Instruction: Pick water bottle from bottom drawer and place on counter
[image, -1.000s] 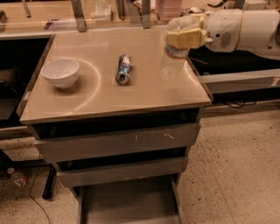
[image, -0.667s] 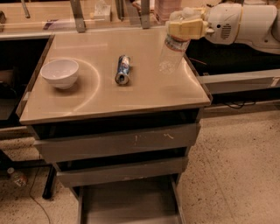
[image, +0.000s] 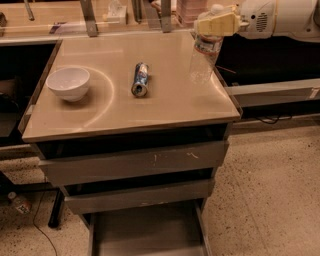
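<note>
The water bottle (image: 204, 59) is a clear plastic bottle at the counter's far right edge. It leans slightly, with its top tucked under my gripper (image: 216, 25). The gripper's yellowish fingers (image: 220, 24) close around the bottle's neck and hide the cap. The white arm reaches in from the right. The bottle's base is at or just above the tan counter (image: 125, 107); I cannot tell whether it touches. The bottom drawer (image: 145, 232) stands pulled open below, and its grey floor is bare.
A white bowl (image: 68, 83) sits at the counter's left and a crushed blue-and-silver can (image: 140, 79) lies near the middle. Two drawers (image: 135, 162) with grey fronts are above the open one. A small bottle (image: 19, 203) lies on the floor at the left.
The gripper has moved up and a little to the right. The bottle's top has followed it, and the bottle still leans slightly.
</note>
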